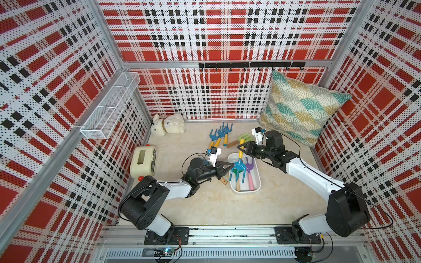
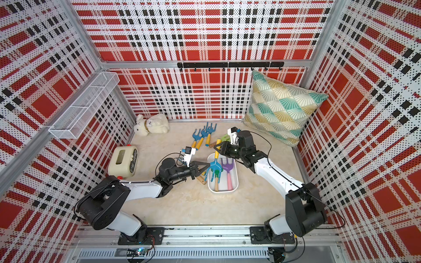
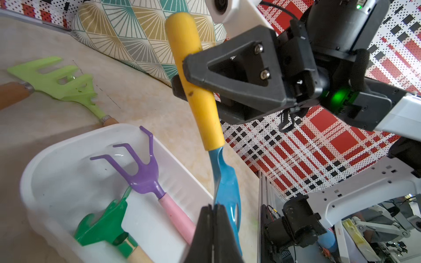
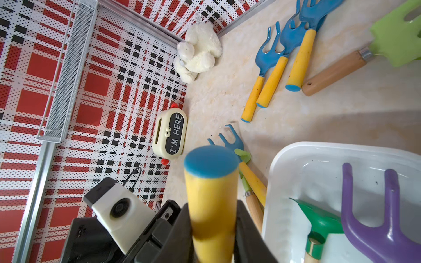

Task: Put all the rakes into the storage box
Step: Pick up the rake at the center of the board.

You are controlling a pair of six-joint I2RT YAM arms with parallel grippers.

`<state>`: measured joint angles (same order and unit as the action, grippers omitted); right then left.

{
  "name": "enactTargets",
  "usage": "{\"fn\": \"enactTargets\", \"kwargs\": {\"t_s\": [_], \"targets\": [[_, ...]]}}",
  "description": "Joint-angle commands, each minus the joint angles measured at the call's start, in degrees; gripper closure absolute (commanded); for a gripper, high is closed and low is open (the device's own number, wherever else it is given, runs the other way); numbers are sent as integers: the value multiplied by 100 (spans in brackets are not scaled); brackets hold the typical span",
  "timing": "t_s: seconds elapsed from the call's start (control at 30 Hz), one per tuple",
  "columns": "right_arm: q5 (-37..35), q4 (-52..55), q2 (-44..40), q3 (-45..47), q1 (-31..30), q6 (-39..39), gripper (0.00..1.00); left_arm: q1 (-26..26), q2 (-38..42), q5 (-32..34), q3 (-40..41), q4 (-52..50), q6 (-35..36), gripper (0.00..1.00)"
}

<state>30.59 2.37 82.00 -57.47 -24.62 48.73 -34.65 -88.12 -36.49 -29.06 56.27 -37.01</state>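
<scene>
Rake: blue head, yellow handle. It is up in the air over the box, handle end up, head end down, a bit tilted.
Box: white tub on the floor, between the 2 arms.
R gripper: squeezes the upper part of the yellow handle.
L gripper: pinched tight, looks like it nips the thin edge of the blue head.
In the box: purple rake w/ pink handle & green rake w/ wood handle, side by side.
Floor, far side: 3 blue rakes in a bunch, light green rake near them.
Floor by the box: one more blue rake, just outside the tub.
Other stuff: fluffy white dog in the back corner, cream toy by the L wall, pillow leaning at the back on the R.
</scene>
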Motion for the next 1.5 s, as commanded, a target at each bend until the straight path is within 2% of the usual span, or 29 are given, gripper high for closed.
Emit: {"fn": "enactTargets", "kwargs": {"t_s": [0.0,0.03,0.1,0.23,0.37,0.47,0.6,0.67,0.73,0.83,0.93,1.0,1.07,1.13,1.3,1.37,1.47], "targets": [[58,-219,65,-154,-19,124,71,-148,139,-464,-120,304,179,100],[0,-83,60,-199,-23,47,63,-126,177,-407,-108,253,201,100],[-332,553,29,-423,-17,-382,41,-50,295,-249,-77,97,271,100],[-1375,1952,-209,-872,-10,-1237,27,-10,661,425,-155,-832,749,100],[-2457,3137,-473,-1424,-20,-1994,17,-298,1200,1982,-444,-2228,1490,100],[-2760,3498,-763,-1534,-18,-2374,9,-434,1561,2879,-701,-2961,1557,100],[-2819,3469,-1030,-1561,-76,-2899,1,-351,1774,2963,-1405,-4279,1186,100],[-2722,2931,-1233,-1220,-87,-3212,0,-300,1810,2901,-1718,-4803,836,100],[-2510,2335,-1360,-882,-125,-3682,0,-116,1837,2552,-2033,-5265,504,100],[-2640,1819,-1376,-654,-282,-4386,0,134,1874,2180,-2588,-6181,365,100],[-2948,1498,-1336,-557,-453,-5187,0,320,1909,2235,-3211,-7215,518,100],[-3527,1302,-1258,-480,-777,-6138,0,534,1865,2021,-3563,-7787,646,100],[-3677,1209,-1009,-528,-988,-6989,0,730,1744,1841,-3940,-8483,943,100],[-3841,1131,-724,-658,-1160,-7609,0,785,1664,2078,-4232,-9069,1262,100],[-3641,343,-365,-625,-1370,-9285,0,939,1548,2224,-4503,-9827,1851,100],[-3499,46,-213,-664,-1396,-9706,1,941,1560,2137,-4502,-9936,1996,100],[-3247,-131,-15,-770,-1390,-10427,10,938,1622,2156,-4438,-10032,2116,100]]}}
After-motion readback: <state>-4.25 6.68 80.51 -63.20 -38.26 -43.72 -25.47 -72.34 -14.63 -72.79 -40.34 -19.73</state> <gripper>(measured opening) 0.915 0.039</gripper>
